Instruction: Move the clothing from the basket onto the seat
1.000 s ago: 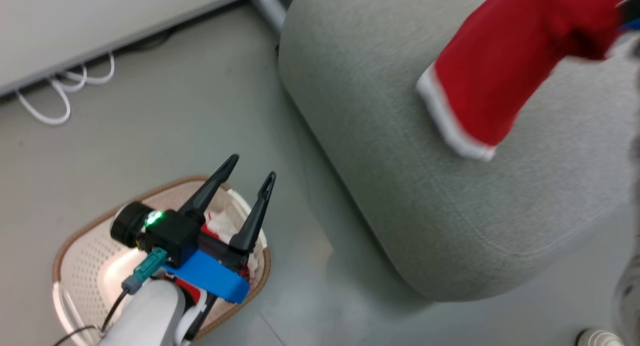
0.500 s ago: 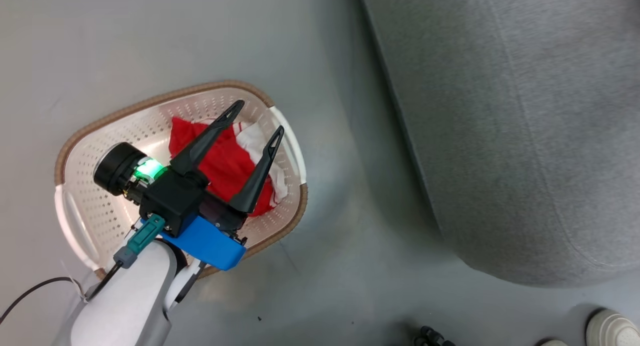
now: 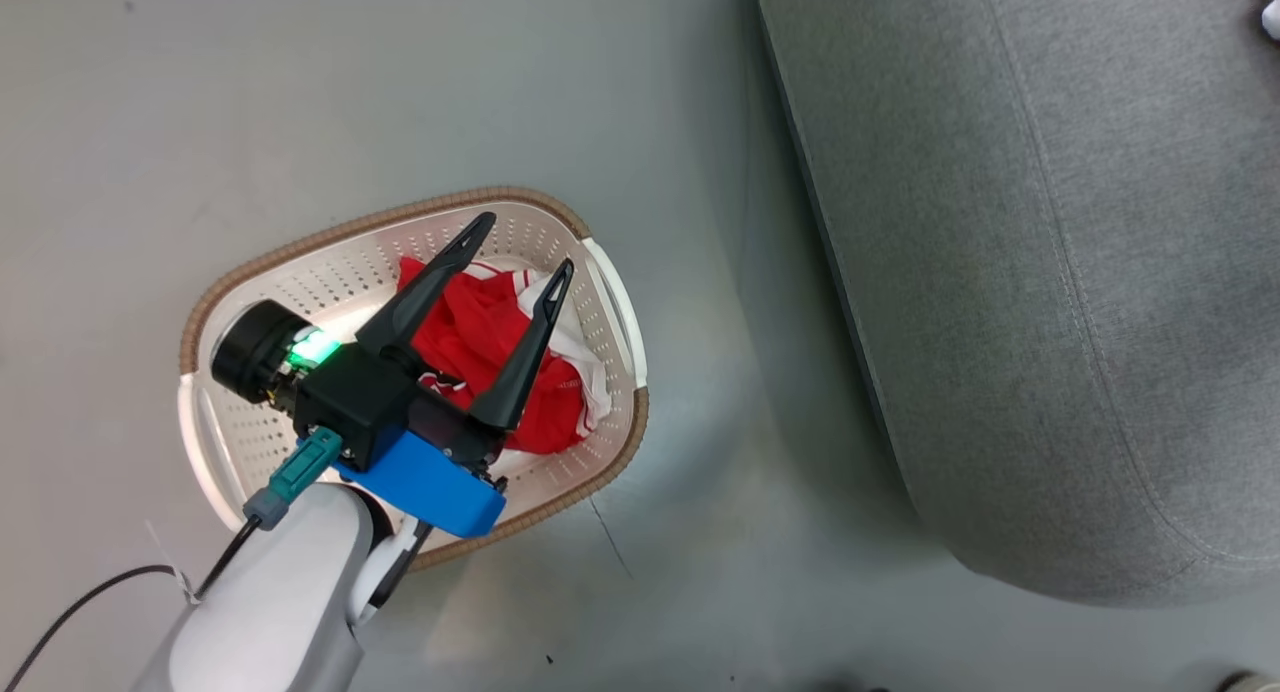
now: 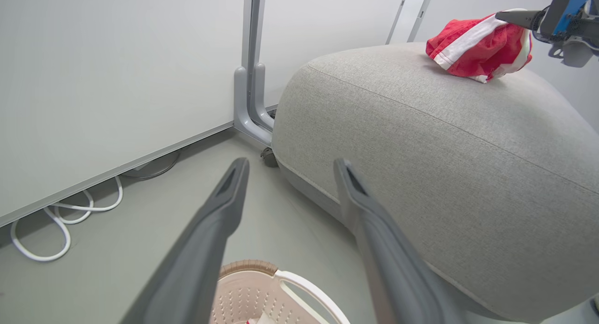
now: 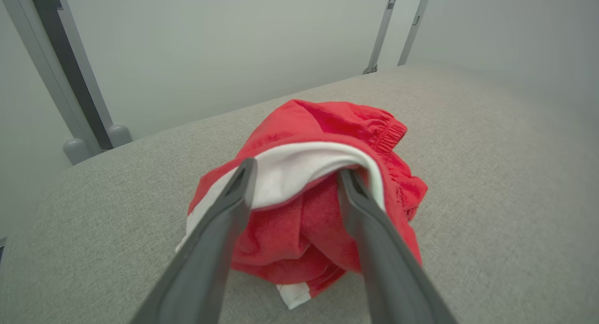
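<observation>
The cream basket [image 3: 400,215] stands on the floor left of the grey seat [image 3: 1050,272]. Red clothing with white trim [image 3: 465,327] lies bunched in its right half. My left gripper [image 3: 529,240] hovers open above that pile with nothing in it, and its wrist view has the basket's rim [image 4: 248,267] just below the left gripper [image 4: 291,161]. Another red-and-white garment [image 5: 327,122] lies crumpled on top of the seat [image 5: 491,174]. My right gripper [image 5: 295,167] is open, its fingers spread on either side of the garment's white band. In the left wrist view that garment [image 4: 472,47] sits far back on the seat [image 4: 421,141].
Grey floor [image 3: 400,92] surrounds the basket, with a narrow gap between it and the seat. A white wall panel with a grey post [image 4: 250,80] stands behind the seat's corner. White cable loops [image 4: 61,221] lie along the wall's foot.
The head camera has swung down from the seat to the basket. The red garment hung in the air over the seat a second ago. The left gripper has stayed open over the basket.
</observation>
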`<state>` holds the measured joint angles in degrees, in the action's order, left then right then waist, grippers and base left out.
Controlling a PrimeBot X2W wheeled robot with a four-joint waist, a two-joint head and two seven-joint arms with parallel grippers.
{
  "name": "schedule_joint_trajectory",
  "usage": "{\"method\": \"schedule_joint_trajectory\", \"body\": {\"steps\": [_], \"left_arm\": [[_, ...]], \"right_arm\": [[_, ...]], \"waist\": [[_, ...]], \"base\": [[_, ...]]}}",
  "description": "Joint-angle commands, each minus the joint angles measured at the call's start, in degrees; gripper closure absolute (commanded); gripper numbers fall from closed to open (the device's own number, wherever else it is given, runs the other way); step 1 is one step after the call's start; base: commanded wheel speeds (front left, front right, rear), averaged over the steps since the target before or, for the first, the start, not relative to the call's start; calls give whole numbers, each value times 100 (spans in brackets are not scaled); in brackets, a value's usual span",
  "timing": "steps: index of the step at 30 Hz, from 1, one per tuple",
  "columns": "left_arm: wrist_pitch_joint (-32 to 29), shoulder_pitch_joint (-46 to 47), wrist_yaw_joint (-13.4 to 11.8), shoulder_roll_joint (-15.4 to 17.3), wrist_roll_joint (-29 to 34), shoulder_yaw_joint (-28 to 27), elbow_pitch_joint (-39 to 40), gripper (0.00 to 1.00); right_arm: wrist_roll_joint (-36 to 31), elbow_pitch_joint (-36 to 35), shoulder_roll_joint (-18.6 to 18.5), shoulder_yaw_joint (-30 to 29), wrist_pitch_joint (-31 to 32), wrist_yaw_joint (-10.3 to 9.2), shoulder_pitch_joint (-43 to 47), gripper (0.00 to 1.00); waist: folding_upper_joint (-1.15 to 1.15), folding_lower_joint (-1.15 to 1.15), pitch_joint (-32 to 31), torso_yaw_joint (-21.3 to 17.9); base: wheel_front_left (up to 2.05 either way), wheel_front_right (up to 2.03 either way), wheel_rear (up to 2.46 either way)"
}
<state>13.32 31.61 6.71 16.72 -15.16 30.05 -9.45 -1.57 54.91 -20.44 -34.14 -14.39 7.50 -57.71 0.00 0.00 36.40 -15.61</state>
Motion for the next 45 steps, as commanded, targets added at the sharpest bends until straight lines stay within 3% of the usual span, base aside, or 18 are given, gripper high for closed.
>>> {"method": "schedule_joint_trajectory", "body": {"steps": [1,7,13,17,22,27,33,38,45], "left_arm": [[66,-112,-2,-60,-68,7,-136,0],[167,-350,8,-318,-234,9,-517,0],[190,-923,-13,-673,-427,-357,-681,0],[190,-1331,-6,-847,-418,-695,-710,0],[190,-1793,4,-984,-346,-1124,-747,0],[190,-2140,5,-1057,-258,-1567,-690,0],[190,-2435,28,-1115,-140,-1974,-699,0],[190,-2650,37,-1150,-56,-2200,-694,0],[190,-2763,48,-1190,-3,-2533,-678,0]], "right_arm": [[-41,44,-69,76,-32,-2,125,0],[10,-5,-135,536,-20,-2,552,0],[159,-436,154,988,-22,-2,1375,0],[7,-1027,380,1186,4,-2,2122,0],[-222,-2304,868,1215,142,-2,3219,0],[-269,-3894,1351,1486,470,-2,4308,0],[-226,-5300,1602,1805,938,-2,5366,0],[-120,-5911,1727,2071,1170,-2,5932,0],[296,-5961,1756,2410,1259,-2,6204,0]], "waist": [[0,0,-303,80],[0,0,-987,268],[0,0,-1908,457],[0,0,-2404,638],[0,0,-2885,917],[0,0,-3142,1184],[0,0,-3355,1518],[0,0,-3501,1714],[0,0,-3503,1852]], "base": [[0,0,0],[0,0,0],[0,0,0],[0,0,0],[0,0,0],[0,0,0],[0,0,0],[0,0,0],[0,0,0]]}}
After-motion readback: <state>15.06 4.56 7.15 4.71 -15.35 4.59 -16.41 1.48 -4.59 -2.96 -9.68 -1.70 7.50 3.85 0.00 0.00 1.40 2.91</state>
